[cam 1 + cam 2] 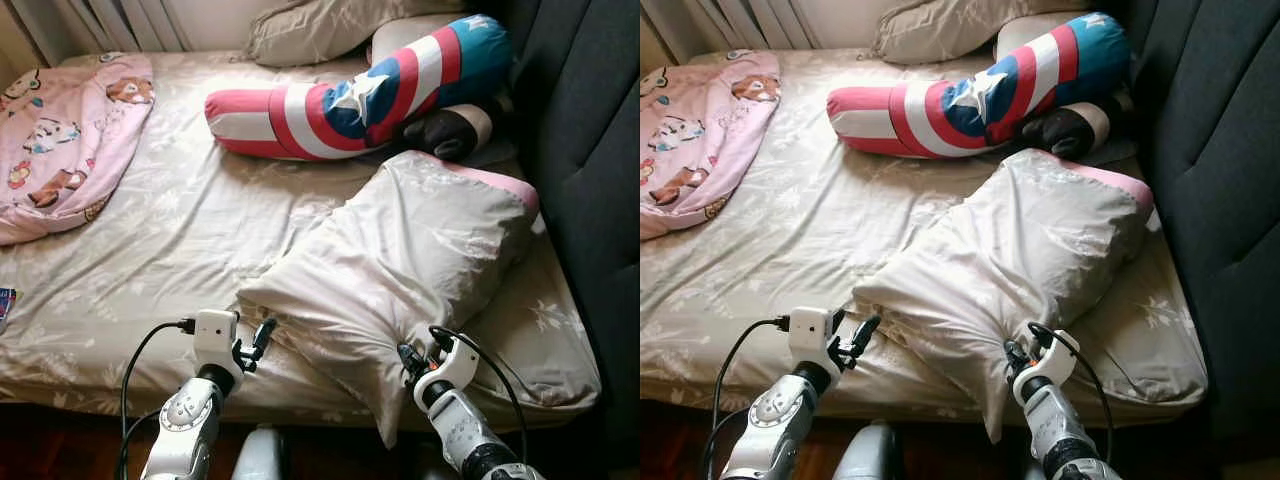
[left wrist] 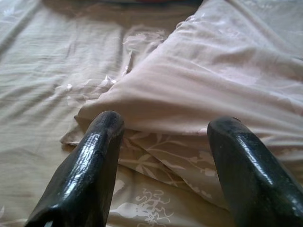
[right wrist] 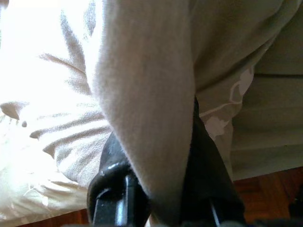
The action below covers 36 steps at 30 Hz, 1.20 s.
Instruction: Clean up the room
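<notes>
Your right gripper (image 1: 408, 362) is clenched on the pillow's (image 1: 400, 270) near corner at the bed (image 1: 180, 230) edge. Left gripper (image 1: 262, 335) — fingers spread, holding nothing — sits just short of the opposite near corner. Pillow runs diagonally away toward the headboard (image 1: 590, 150).

Silver arms, black cables, glossy black fingers (image 2: 85, 170)

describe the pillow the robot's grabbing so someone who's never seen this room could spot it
On the bed, near the side edge beside the dark headboard, lies a large beige pillow with a faint leaf print. Its near corner is pinched in the right gripper, while the open left gripper sits at its other corner. Unlike the striped star bolster behind it, it is plain, with a pink edge.
</notes>
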{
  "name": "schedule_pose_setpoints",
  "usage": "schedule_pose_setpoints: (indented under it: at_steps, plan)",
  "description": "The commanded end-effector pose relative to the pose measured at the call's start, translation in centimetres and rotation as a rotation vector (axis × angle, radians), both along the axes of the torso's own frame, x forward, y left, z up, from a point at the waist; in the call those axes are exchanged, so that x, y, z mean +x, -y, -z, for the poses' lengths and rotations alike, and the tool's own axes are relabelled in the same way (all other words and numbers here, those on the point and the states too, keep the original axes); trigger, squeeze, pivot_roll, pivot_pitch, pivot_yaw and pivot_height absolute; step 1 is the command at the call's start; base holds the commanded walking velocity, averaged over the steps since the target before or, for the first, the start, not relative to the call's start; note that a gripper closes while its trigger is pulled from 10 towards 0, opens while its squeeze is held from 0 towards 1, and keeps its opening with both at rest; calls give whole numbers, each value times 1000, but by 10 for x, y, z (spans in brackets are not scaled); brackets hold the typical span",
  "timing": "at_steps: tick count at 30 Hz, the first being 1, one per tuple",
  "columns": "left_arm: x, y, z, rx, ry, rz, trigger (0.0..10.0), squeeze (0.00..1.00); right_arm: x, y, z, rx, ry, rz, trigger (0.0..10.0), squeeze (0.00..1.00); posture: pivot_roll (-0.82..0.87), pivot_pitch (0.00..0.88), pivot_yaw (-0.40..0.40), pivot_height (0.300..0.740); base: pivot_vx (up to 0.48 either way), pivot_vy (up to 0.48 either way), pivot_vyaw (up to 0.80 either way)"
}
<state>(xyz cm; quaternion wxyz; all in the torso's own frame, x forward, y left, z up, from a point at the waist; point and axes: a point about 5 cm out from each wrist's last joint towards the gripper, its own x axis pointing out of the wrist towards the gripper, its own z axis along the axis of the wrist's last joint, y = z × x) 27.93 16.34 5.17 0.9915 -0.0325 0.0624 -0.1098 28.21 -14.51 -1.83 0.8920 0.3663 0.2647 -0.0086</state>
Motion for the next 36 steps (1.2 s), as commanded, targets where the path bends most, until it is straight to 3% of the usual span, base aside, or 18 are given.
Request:
schedule_pose_setpoints:
  at_steps: [1, 5, 6, 14, 15, 16, 17, 22, 23, 28, 33, 36]
  plan:
    - [-1, -1, 3, 13, -8, -3, 10000, 0, -5, 1, 5, -10, -27, 4, 0, 0, 136, 62, 39, 648, 0, 0, 0]
    - [-2, 2, 4, 12, -9, 1, 10000, 0, -9, 12, 9, -128, -85, 20, 0, 0, 130, 50, 34, 648, 0, 0, 0]
    - [-3, 2, 4, 11, -8, -1, 10000, 0, -10, 20, 10, -183, -91, 43, 10000, 0, 129, 46, 32, 648, 0, 0, 0]
    - [-2, 2, 4, 7, -5, -7, 10000, 0, -13, 74, 2, -365, -100, 238, 10000, 0, 114, 48, 28, 648, 0, 0, 0]
    - [-2, 1, 5, 7, -8, -10, 10000, 0, -15, 89, -2, -399, -97, 287, 10000, 0, 103, 53, 29, 648, 0, 0, 0]
    - [-2, 1, 5, 7, -8, -10, 10000, 0, -15, 89, -2, -399, -97, 287, 10000, 0, 103, 53, 29, 648, 0, 0, 0]
    - [-2, 0, 6, 7, -10, -12, 10000, 0, -17, 107, -7, -438, -100, 349, 10000, 0, 96, 57, 30, 648, 0, 0, 0]
    - [-1, 0, 6, 5, -11, -13, 10000, 0, -24, 152, -25, -563, -95, 474, 10000, 0, 83, 65, 34, 648, 0, 0, 0]
    - [-2, 0, 6, 5, -12, -12, 10000, 0, -29, 176, -37, -600, -88, 547, 10000, 0, 79, 66, 36, 648, 0, 0, 0]
    - [-3, -2, 7, 8, -15, -11, 10000, 0, -44, 236, -73, -719, -86, 719, 10000, 0, 60, 74, 41, 648, 0, 0, 0]
    - [-6, -3, 8, 14, -20, -13, 10000, 0, -60, 274, -99, -796, -106, 831, 10000, 0, 60, 80, 43, 648, 0, 0, 0]
    - [-7, -4, 8, 17, -21, -15, 10000, 0, -63, 278, -101, -795, -121, 840, 10000, 0, 61, 83, 45, 648, 0, 0, 0]
